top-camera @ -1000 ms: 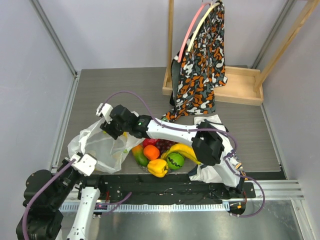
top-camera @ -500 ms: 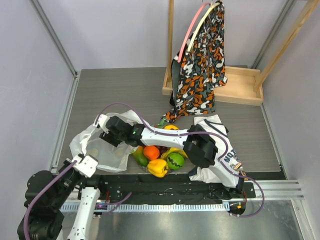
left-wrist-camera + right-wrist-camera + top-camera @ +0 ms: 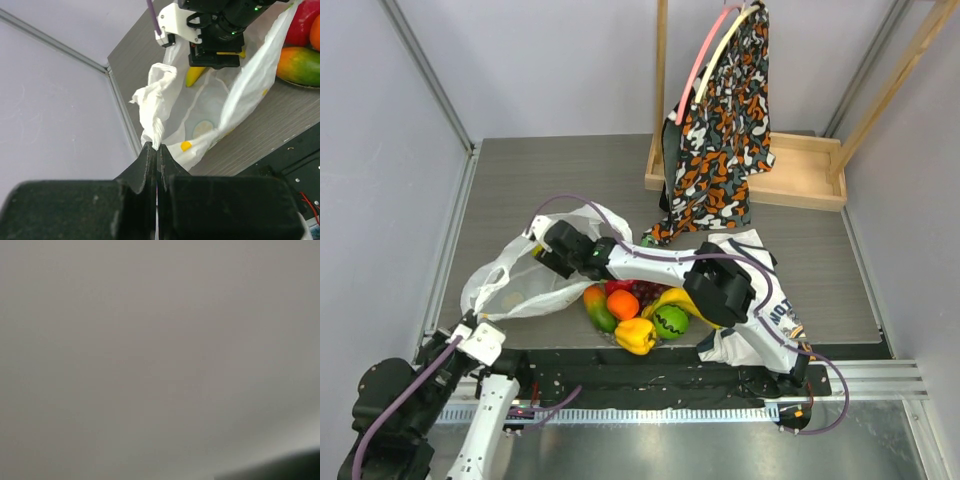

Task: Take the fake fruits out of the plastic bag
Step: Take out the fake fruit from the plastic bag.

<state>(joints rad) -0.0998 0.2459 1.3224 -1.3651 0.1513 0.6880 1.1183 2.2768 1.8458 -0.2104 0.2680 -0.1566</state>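
The plastic bag (image 3: pixel 510 285) lies stretched at the table's left, its mouth towards the fruit heap. My left gripper (image 3: pixel 157 148) is shut on the bag's twisted handle (image 3: pixel 156 117) near the front edge. My right gripper (image 3: pixel 544 244) reaches across into the bag's mouth; its fingers show in the open bag, and its own wrist view is blank grey. A yellow fruit (image 3: pixel 195 75) shows just under the right gripper (image 3: pixel 215 60). Outside the bag lie a mango (image 3: pixel 599 308), an orange (image 3: pixel 622 304), a yellow pepper (image 3: pixel 636 336), a green ball (image 3: pixel 671 321), bananas (image 3: pixel 688 300), a red fruit (image 3: pixel 618 286) and grapes (image 3: pixel 646 291).
A white jersey (image 3: pixel 760 310) lies right of the fruit under the right arm. An orange-black patterned cloth bag (image 3: pixel 720 140) hangs from a wooden rack (image 3: pixel 800 175) at the back. Grey walls close in both sides; a metal rail (image 3: pixel 450 230) runs along the left.
My left gripper has barely moved. The right gripper has shifted slightly right within the bag's mouth.
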